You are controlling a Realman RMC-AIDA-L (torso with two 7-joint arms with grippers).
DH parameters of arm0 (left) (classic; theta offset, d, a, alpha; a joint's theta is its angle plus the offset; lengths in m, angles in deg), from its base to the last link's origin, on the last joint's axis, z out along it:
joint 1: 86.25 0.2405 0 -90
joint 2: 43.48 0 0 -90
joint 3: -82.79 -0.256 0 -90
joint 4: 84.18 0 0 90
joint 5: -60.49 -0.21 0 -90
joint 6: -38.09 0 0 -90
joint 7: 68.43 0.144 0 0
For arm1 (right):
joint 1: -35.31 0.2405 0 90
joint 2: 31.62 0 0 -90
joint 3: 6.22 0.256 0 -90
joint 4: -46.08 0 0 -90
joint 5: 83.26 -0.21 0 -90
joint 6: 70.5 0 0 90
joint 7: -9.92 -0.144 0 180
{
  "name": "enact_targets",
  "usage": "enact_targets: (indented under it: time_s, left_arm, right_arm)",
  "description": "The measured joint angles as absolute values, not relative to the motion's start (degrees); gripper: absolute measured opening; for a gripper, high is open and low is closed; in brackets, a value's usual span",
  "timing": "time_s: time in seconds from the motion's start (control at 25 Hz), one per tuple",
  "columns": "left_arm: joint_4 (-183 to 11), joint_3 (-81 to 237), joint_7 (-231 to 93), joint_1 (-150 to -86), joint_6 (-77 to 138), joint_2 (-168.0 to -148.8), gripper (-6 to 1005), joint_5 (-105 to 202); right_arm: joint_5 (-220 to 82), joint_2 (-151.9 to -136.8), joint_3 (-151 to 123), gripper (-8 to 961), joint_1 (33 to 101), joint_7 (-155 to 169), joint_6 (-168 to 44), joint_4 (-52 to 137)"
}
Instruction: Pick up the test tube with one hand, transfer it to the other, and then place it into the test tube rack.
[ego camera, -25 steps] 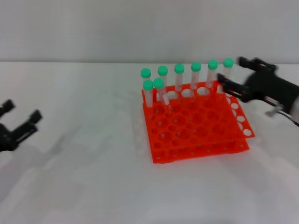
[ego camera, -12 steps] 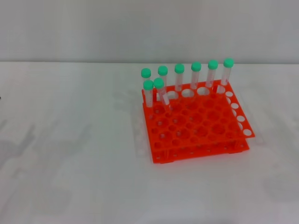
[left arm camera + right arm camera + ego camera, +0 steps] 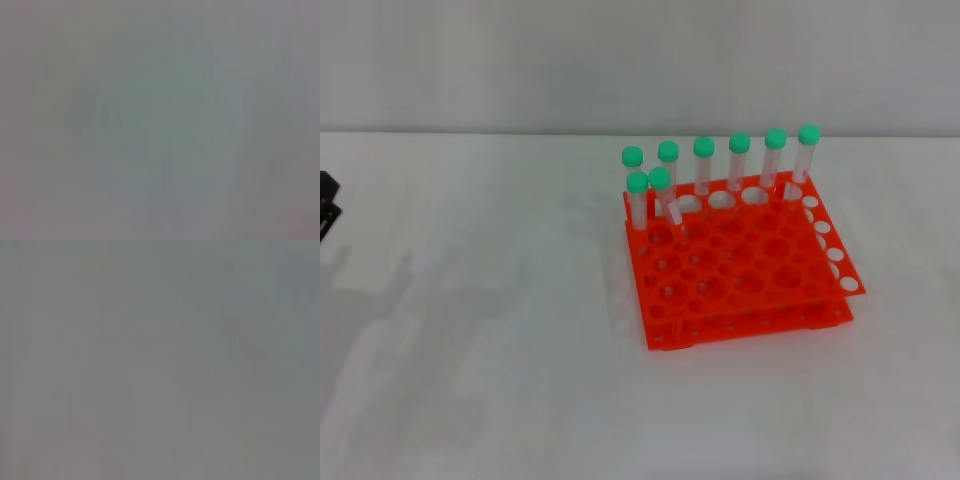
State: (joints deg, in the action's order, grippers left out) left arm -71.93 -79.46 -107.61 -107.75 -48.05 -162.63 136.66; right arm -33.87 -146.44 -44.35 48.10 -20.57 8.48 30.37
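Note:
The orange-red test tube rack (image 3: 750,285) stands on the white table, right of centre in the head view. Several clear test tubes with green caps stand in it. Most are in the back row (image 3: 739,160), and two are at the left of the second row. One of those two (image 3: 665,198) leans to the left. No tube lies loose on the table. Only a small black part of my left gripper (image 3: 326,205) shows at the left edge, far from the rack. My right gripper is out of view. Both wrist views show only plain grey.
The white table (image 3: 480,330) spreads wide to the left of and in front of the rack. A pale wall (image 3: 620,60) rises behind the table's far edge.
One second ago my right gripper was by the rack's back right corner and my left gripper at the lower left. Both left the view. Now a part of the left gripper shows at the left edge.

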Motion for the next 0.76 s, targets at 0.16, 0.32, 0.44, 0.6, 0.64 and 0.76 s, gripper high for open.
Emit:
enact_targets:
  time_s: [0.16, 0.32, 0.44, 0.6, 0.64, 0.76]
  left_arm:
    - [-77.35, -79.42, -101.99, -107.37, -46.27, -162.65, 893, 137.06]
    - [-81.43, -79.42, -98.66, -107.19, -44.41, -162.71, 893, 137.14]
    - [-81.88, -79.44, -98.60, -107.58, -43.64, -162.72, 893, 137.18]
    - [-81.77, -79.45, -99.64, -108.13, -42.76, -162.53, 893, 137.19]
    - [-81.66, -79.46, -99.89, -108.14, -42.61, -162.48, 893, 137.19]
    - [-81.49, -79.60, -99.88, -107.94, -41.97, -162.47, 893, 137.07]
  right_arm:
    - [-33.87, -146.42, -42.57, 739, 47.69, -16.95, 8.38, 31.26]
    - [-33.86, -146.43, -42.48, 739, 47.99, -12.53, 8.77, 33.29]
    - [-33.89, -146.44, -41.43, 739, 48.08, -11.85, 9.47, 35.23]
    - [-33.94, -146.49, -39.06, 739, 48.47, -11.92, 11.33, 38.33]
    - [-33.95, -146.50, -39.03, 739, 48.45, -11.46, 12.54, 39.08]
    - [-34.27, -146.50, -38.72, 739, 48.34, -9.74, 15.24, 41.07]
